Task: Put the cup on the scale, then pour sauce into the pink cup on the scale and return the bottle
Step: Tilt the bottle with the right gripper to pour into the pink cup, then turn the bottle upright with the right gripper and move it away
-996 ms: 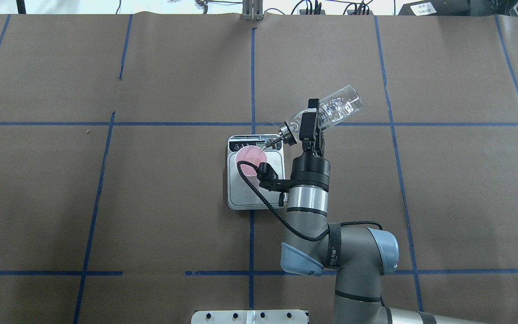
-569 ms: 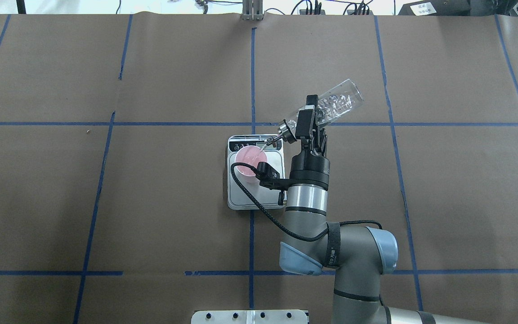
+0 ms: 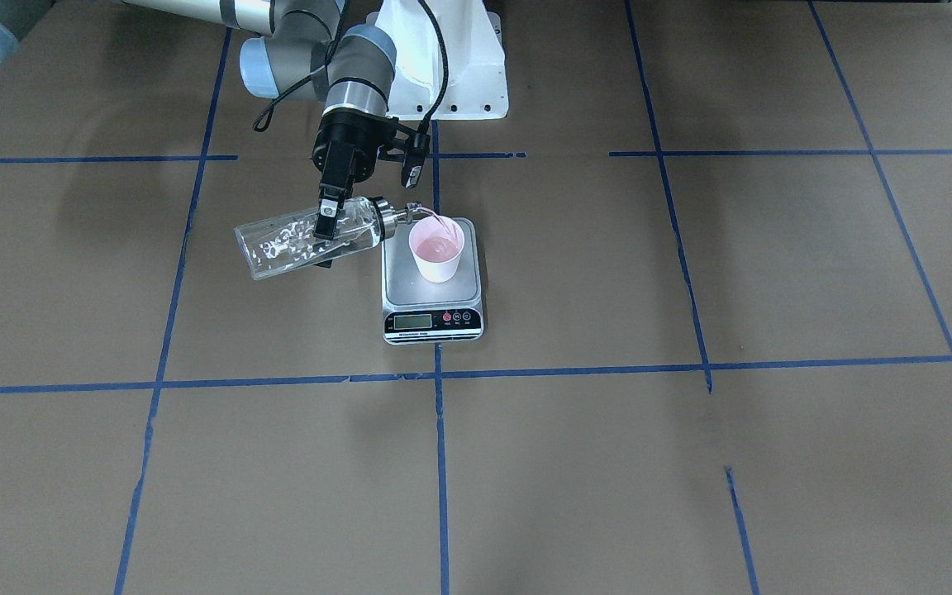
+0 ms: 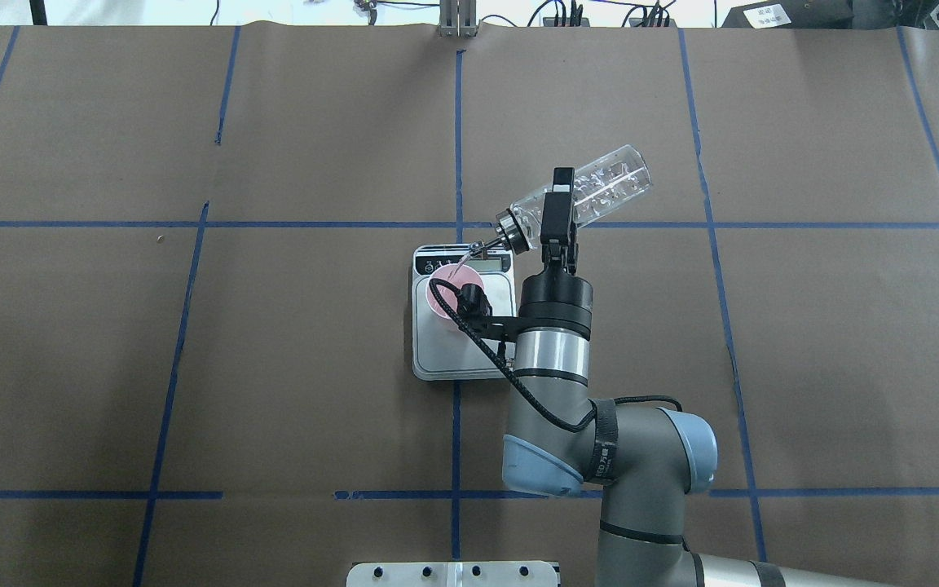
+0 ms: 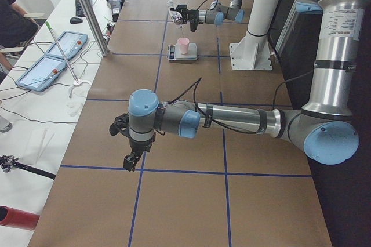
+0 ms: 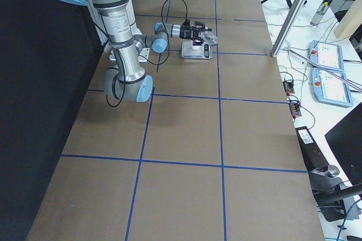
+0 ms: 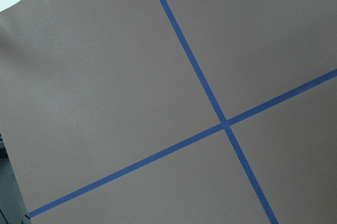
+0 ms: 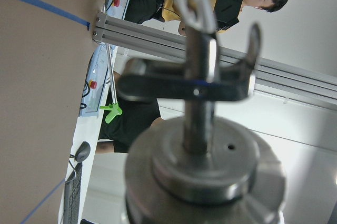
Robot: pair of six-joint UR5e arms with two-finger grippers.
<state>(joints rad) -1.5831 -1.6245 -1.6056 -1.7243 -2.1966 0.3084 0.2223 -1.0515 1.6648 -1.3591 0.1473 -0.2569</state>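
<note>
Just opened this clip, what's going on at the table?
The right claw holds the glass bottle tipped on its side, with the spout over the pink cup. The cup stands on the scale. Clear sauce runs in a thin stream into the cup. The left arm hangs well away from the scale and takes no part.

The bottle (image 4: 610,185) is clear, glossy glass; its cap (image 8: 202,166) shiny polished metal; scale (image 3: 408,286) topped with satin steel, front strip black plastic; cup (image 3: 436,250) smooth, matt pink; bench (image 4: 274,342) under the scale covered in matt brown paper, with blue tape (image 4: 457,122).
</note>
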